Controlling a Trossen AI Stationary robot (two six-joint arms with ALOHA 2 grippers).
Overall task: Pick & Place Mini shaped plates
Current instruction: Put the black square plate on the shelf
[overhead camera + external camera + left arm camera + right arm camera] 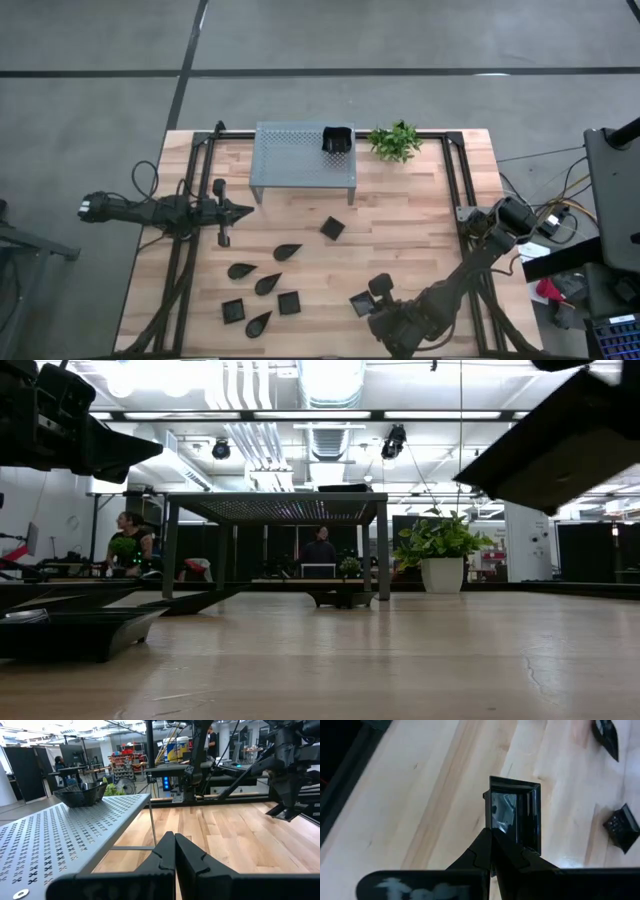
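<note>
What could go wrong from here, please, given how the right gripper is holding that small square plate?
1. The right gripper is shut on just one edge of the glossy square plate, so the plate could swivel or slip out in transit.
2. The shelf already carries a bowl near its far corner; setting the plate down there may knock it.
3. The left gripper, shut, hangs just in front of the shelf, so the arms could crowd each other.

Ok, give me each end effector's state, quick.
Left end effector: shut, holding nothing, beside the shelf.
Right end effector: shut on a square plate.
</note>
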